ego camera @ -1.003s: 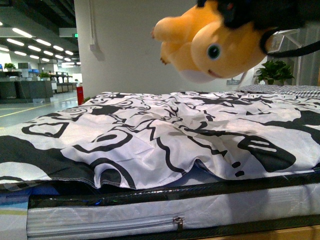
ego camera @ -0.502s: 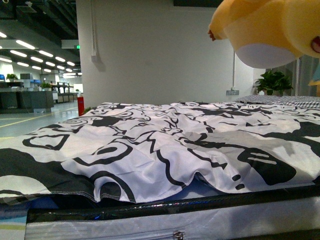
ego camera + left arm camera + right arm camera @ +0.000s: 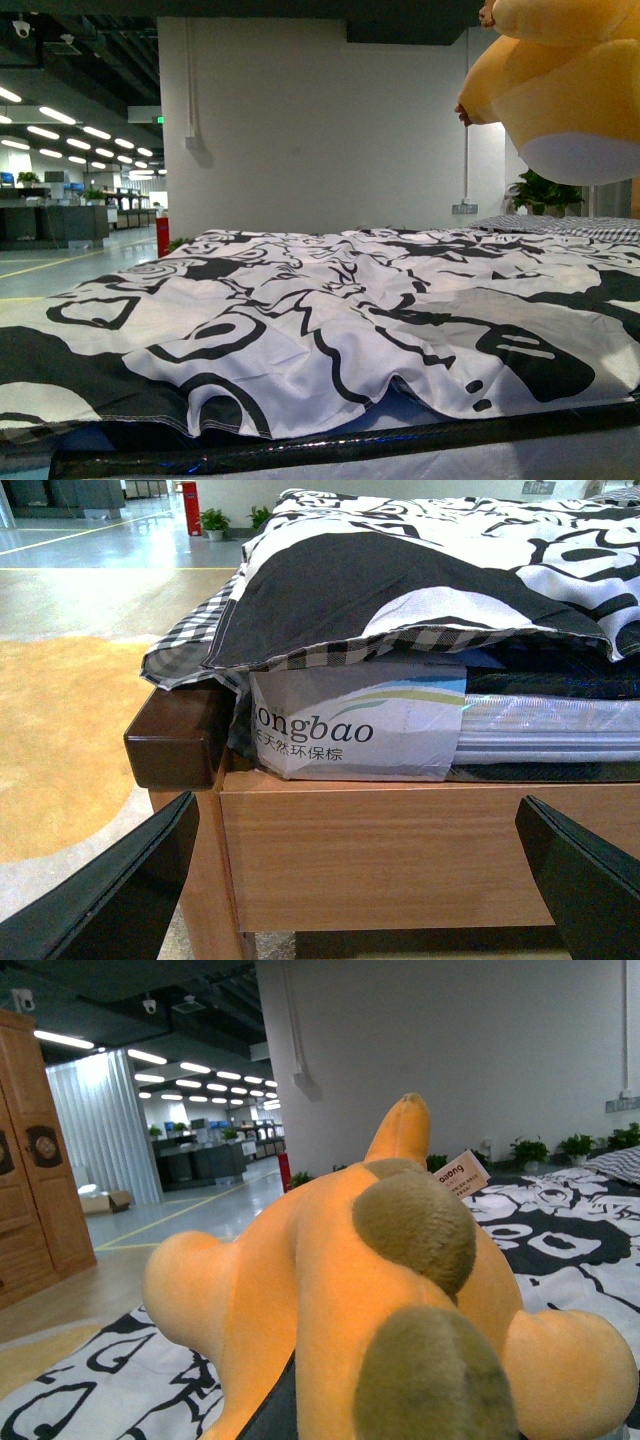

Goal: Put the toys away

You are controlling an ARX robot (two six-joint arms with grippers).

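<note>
Cloth of the plush toy is soft, short-piled and matt, with a paper tag attached. The bedspread is smooth printed cloth with a slight sheen. The mattress is wrapped in glossy clear plastic film. The bed frame is light matt wood, and its corner cap is dark and semi-gloss.

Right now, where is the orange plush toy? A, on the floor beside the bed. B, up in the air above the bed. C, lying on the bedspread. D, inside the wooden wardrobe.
B: in the front view the plush toy hangs at the top right, with bare wall showing between it and the black-and-white bedspread below.
</note>
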